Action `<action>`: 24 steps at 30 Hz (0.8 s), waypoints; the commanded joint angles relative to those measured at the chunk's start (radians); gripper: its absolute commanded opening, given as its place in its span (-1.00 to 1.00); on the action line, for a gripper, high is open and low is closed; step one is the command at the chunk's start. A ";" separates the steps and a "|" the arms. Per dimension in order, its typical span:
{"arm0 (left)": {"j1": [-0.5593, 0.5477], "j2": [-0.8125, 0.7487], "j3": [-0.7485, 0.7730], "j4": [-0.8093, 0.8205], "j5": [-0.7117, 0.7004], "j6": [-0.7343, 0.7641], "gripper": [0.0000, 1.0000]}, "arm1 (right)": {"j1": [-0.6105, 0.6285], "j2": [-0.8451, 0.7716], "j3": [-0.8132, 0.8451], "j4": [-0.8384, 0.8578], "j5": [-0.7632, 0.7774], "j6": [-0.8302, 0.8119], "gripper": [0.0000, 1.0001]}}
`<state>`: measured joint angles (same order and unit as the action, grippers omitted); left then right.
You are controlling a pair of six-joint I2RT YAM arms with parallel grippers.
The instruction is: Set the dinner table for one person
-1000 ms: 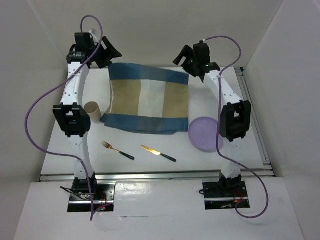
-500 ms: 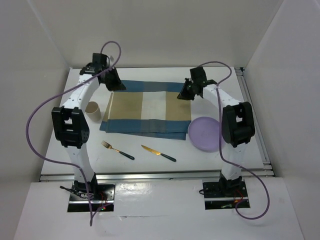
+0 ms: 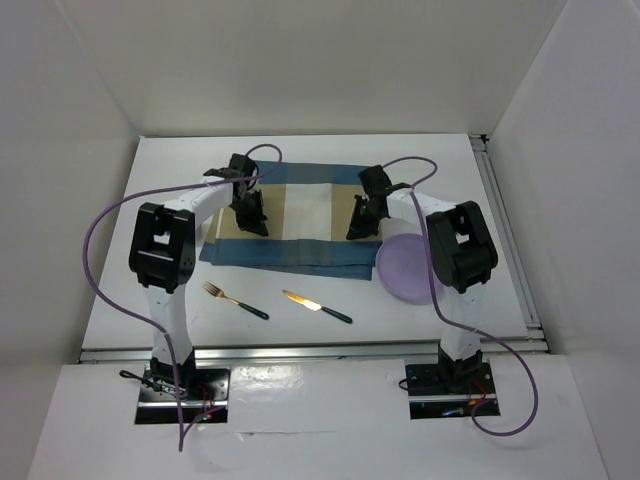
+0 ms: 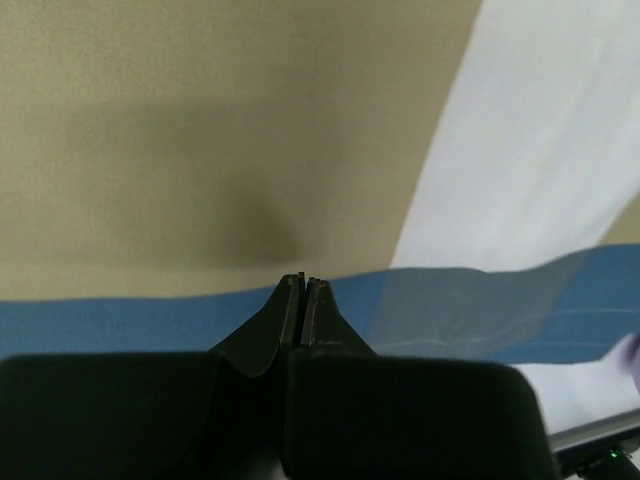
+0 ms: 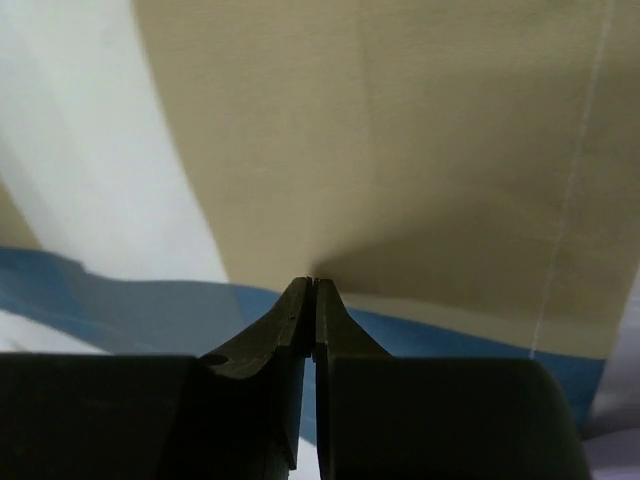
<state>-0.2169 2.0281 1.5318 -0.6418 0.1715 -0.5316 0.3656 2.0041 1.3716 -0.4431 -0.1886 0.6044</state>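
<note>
Both arms are low over the striped placemat point(image 3: 305, 225). Left gripper point(image 4: 303, 285) has its fingers pressed together, right gripper point(image 5: 312, 285) too; I can't tell if cloth is pinched. The white dinner table point(image 3: 300, 150) lies under everything, with the placemat mid-table and a purple plate point(image 3: 405, 270) just beside it.

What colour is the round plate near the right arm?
The plate is pale purple, shown best in the top external view.

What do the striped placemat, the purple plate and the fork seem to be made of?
Placemat: woven cloth, matte; its edges lie wavy rather than stiff.
Plate: probably plastic, because it is smooth, evenly lilac and has only a slight sheen.
Fork: likely metal, with a shiny gold-coloured head; the dark handle is perhaps plastic.
</note>
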 commanded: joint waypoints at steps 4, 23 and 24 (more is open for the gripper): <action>-0.062 0.063 0.036 0.004 -0.024 -0.015 -1.00 | -0.027 0.074 0.024 -0.089 0.106 0.021 -0.92; -0.082 0.466 0.784 -0.259 -0.055 0.007 -0.85 | -0.139 0.314 0.497 -0.163 0.054 -0.051 -0.75; -0.073 0.466 0.784 -0.259 -0.055 0.007 -0.80 | -0.139 0.314 0.520 -0.163 0.054 -0.051 -0.72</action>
<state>-0.3092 2.4863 2.2456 -0.8162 0.1291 -0.5259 0.2379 2.2971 1.8168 -0.5598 -0.1364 0.5858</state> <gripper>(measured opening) 0.089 0.133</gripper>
